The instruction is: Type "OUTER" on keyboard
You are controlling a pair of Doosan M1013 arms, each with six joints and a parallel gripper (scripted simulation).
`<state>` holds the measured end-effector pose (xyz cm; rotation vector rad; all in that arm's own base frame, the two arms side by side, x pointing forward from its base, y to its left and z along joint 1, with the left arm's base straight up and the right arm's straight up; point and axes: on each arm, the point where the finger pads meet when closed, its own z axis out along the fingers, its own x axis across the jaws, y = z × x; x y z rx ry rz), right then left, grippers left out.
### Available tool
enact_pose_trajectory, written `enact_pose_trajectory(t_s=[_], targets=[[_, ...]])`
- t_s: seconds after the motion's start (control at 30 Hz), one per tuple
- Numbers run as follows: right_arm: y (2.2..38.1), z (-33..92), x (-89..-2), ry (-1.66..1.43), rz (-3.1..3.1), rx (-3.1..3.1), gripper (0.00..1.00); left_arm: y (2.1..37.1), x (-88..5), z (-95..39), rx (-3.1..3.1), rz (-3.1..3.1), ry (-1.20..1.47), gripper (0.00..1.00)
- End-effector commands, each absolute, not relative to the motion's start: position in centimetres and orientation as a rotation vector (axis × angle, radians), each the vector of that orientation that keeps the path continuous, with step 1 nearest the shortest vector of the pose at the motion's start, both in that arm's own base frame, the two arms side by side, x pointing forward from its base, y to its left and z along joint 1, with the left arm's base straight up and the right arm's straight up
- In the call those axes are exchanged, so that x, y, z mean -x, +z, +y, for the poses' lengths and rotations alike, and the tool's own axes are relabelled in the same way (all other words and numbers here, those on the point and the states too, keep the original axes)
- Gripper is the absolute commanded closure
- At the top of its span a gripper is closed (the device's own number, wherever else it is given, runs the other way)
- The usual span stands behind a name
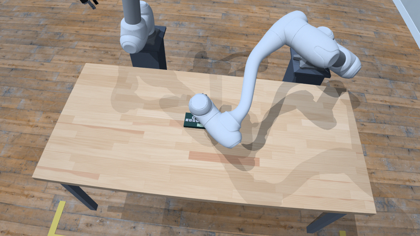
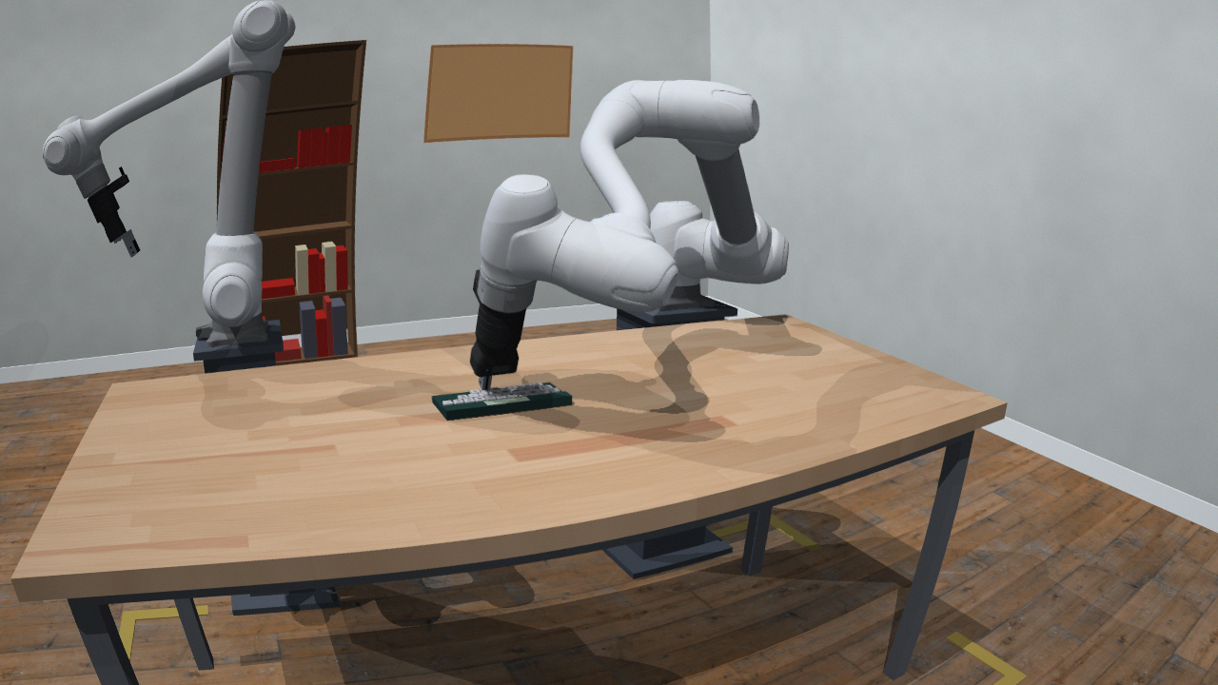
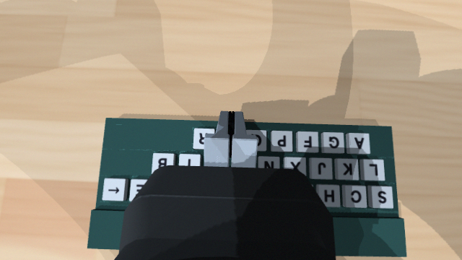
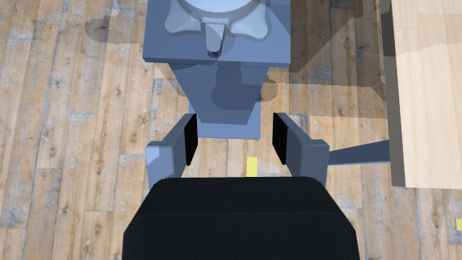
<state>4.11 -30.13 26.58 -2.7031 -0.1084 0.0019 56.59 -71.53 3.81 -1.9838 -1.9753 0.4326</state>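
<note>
Dark green rectangular keyboard with white square keys lies flat on pale wooden table. Left gripper, 2 fingers pressed together, over the back key row between R and a partly covered key; contact unclear. Its black housing hides middle keys and display. Right gripper off the table, 2 fingers spread, before blue-grey pedestal. Tall brown bookshelf behind.

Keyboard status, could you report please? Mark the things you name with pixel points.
Left gripper (image 2: 485, 387) (image 3: 231, 113) shut, over keyboard (image 1: 187, 124) (image 2: 511, 407) (image 3: 151, 135). Right gripper (image 2: 132, 252) (image 4: 234, 139) open, off table. Left gripper blocks several keys from wrist view.
</note>
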Motion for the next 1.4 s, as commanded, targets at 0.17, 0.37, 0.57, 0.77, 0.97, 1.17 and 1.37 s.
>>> enact_pose_trajectory(t_s=[0.17, 0.37, 0.57, 0.77, 0.97, 1.17, 1.37], targets=[[26.9, -30.0, -4.2, -0.007, -0.111, 2.703, 0.00, 3.4, -56.5, -71.7, 1.984, -1.978, 0.445, 1.00], [26.9, -30.0, -4.2, -0.007, -0.111, 2.703, 0.00, 3.4, -56.5, -71.7, 1.984, -1.978, 0.445, 1.00], [26.9, -30.0, -4.2, -0.007, -0.111, 2.703, 0.00, 3.3, -56.5, -71.7, 1.984, -1.978, 0.444, 1.00], [26.9, -30.0, -4.2, -0.007, -0.111, 2.703, 0.00, 3.2, -56.5, -71.7, 1.984, -1.978, 0.444, 1.00], [26.9, -30.0, -4.2, -0.007, -0.111, 2.703, 0.00, 3.8, -56.5, -71.7, 1.983, -1.978, 0.445, 1.00], [26.9, -30.0, -4.2, -0.007, -0.111, 2.703, 0.00, 5.2, -56.6, -71.8, 1.981, -1.981, 0.444, 1.00], [26.9, -30.0, -4.2, -0.007, -0.111, 2.703, 0.00, 4.9, -56.6, -71.6, 1.980, -1.977, 0.444, 1.00]])
